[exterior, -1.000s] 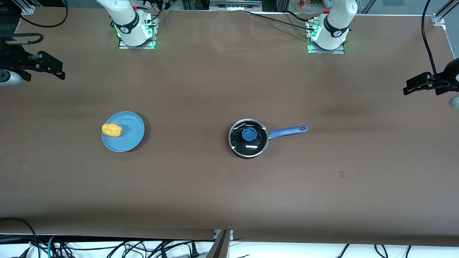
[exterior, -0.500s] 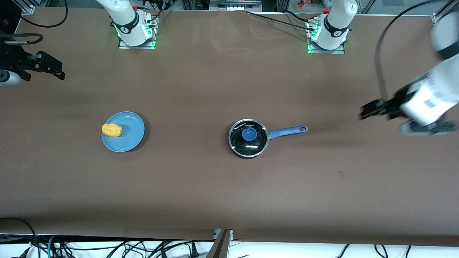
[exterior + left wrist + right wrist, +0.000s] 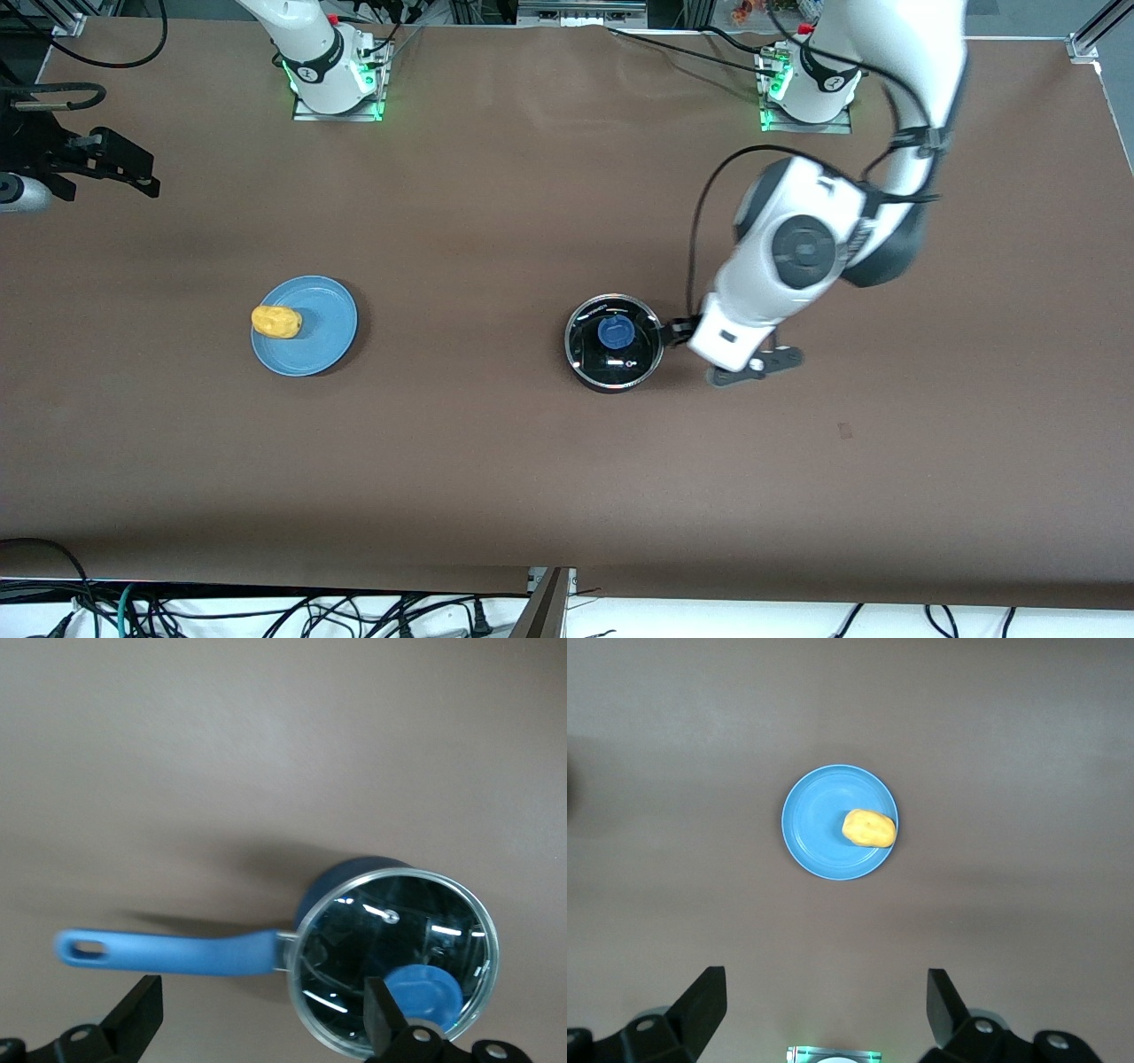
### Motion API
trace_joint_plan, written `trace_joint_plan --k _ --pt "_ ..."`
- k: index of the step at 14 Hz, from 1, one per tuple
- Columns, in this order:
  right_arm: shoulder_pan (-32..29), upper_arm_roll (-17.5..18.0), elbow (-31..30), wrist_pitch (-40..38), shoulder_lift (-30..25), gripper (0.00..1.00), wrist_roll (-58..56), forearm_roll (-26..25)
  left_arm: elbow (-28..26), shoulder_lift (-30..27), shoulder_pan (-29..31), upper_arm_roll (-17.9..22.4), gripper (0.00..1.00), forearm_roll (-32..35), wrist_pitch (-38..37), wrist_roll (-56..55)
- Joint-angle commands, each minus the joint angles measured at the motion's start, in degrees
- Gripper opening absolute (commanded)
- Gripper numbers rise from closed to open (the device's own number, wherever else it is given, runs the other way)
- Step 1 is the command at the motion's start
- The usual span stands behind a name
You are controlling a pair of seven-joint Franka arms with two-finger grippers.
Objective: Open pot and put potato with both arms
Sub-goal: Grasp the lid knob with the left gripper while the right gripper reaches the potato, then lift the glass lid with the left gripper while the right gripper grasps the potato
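The black pot (image 3: 613,344) stands mid-table with a glass lid on it that has a blue knob (image 3: 616,332). My left gripper (image 3: 700,344) is open and empty, well above the pot's blue handle, which the hand hides in the front view. The left wrist view shows the pot (image 3: 354,930), its handle (image 3: 177,952) and the open gripper (image 3: 261,1020) still well above the handle. The yellow potato (image 3: 276,322) lies on a blue plate (image 3: 323,330). My right gripper (image 3: 115,168) waits high at the right arm's end, open and empty (image 3: 824,1010), looking down on the potato (image 3: 869,827).
The blue plate (image 3: 819,828) sits toward the right arm's end of the brown table, level with the pot. Both arm bases (image 3: 332,75) stand along the table edge farthest from the front camera. Cables hang off the edge nearest that camera.
My left arm has swung in from the left arm's end of the table to over the pot's handle. The right arm, pot and potato have not moved.
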Motion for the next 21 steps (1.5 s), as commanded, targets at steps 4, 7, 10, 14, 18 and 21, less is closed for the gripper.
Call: trace_joint_plan --k 4,7,10,14,18,21 --pt "0.02 0.1 1.42 -0.72 2.19 1.0 -0.89 -1.17 12.08 10.23 -8.06 1.12 1.0 3.88 -0.82 -10.46" --pt "-0.24 -0.42 1.42 -1.85 8.59 1.0 -1.23 -2.31 11.91 12.17 -9.65 1.04 1.0 6.07 1.9 -10.64" --pt "-0.68 -0.78 1.51 -2.48 10.54 1.0 -2.55 -2.4 11.12 12.79 -10.18 1.04 1.0 7.04 3.93 -10.12" --pt "-2.44 -1.92 0.63 6.97 22.3 1.0 -2.29 -1.53 11.04 12.7 -10.18 1.04 0.9 7.22 3.93 -9.67" --pt "-2.0 -1.92 -6.21 19.82 28.11 1.0 6.55 -1.26 9.63 12.18 -10.36 1.04 0.6 7.22 3.84 -9.06" --pt "-3.23 -1.92 -8.68 23.45 31.02 1.0 16.92 6.88 9.1 11.3 -10.36 0.86 0.36 7.14 3.23 -9.14"
